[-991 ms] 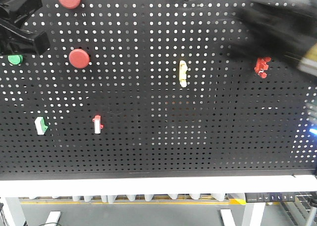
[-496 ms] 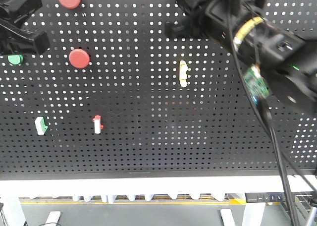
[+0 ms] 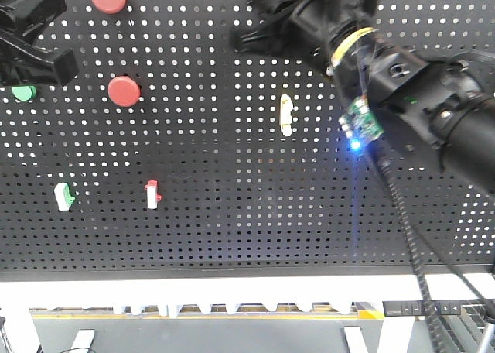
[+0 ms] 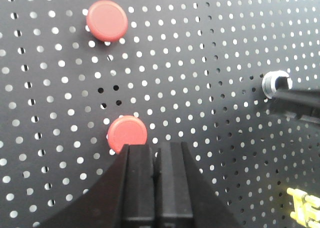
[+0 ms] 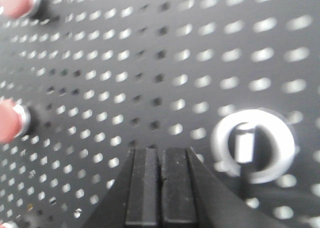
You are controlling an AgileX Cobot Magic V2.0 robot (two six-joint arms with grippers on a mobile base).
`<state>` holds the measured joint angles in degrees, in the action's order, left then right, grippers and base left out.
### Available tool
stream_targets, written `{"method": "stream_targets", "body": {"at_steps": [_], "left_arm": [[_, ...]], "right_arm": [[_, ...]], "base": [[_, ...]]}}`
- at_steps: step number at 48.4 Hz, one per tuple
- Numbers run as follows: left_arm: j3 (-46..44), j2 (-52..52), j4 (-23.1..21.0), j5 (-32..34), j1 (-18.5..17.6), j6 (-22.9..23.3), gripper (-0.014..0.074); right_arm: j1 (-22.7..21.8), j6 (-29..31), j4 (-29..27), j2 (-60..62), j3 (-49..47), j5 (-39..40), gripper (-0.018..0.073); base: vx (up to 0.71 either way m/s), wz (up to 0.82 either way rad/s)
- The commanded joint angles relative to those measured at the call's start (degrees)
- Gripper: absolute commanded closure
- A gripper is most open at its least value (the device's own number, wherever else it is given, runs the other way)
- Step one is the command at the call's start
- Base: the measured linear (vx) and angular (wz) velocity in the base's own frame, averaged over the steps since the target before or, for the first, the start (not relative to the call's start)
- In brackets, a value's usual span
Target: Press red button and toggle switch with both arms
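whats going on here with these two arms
A two-armed robot works at a black perforated pegboard fitted with buttons and switches. The left pincer, shut, points at the lower round red push button; the front view shows bare board between them, so it is not pressed yet. The right pincer, also shut, is near a silver ring-shaped toggle switch. The black right arm covers the board's upper right.

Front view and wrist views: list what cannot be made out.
Toggle switch: seen in the right wrist view; the right arm covers the board's upper right in the front view.
Red buttons: right wrist view, blurred, cut by left edge.
Green button: front view, partly behind the left arm.
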<state>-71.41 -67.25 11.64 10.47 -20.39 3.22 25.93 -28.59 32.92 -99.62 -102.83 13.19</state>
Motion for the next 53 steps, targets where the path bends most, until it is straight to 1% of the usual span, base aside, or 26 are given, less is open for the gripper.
{"method": "stream_targets", "body": {"at_steps": [1,26,31,39,53], "left_arm": [[-1.47,1.49,-0.34,4.34,-0.11,0.24,0.0594],[-1.47,1.49,-0.34,4.06,-0.11,0.24,0.0594],[-1.47,1.49,-0.34,4.00,-0.11,0.24,0.0594],[-1.47,1.49,-0.34,3.95,-0.11,0.24,0.0594],[-1.47,1.49,-0.34,3.93,-0.11,0.24,0.0594]], "right_arm": [[-0.95,0.03,-0.19,2.64,-2.21,2.59,0.0559],[-1.03,1.45,-0.37,2.93,-2.21,1.28,0.0559],[-2.56,1.61,-0.44,3.37,-2.21,1.26,0.0559],[-5.00,0.75,-2.20,4.10,-2.21,1.69,0.0559],[-4.95,0.67,-2.09,4.38,-2.21,2.57,0.0559]], "base": [[0.00,0.00],[0.00,0.00],[0.00,0.00],[0.00,0.00],[0.00,0.00]]}}
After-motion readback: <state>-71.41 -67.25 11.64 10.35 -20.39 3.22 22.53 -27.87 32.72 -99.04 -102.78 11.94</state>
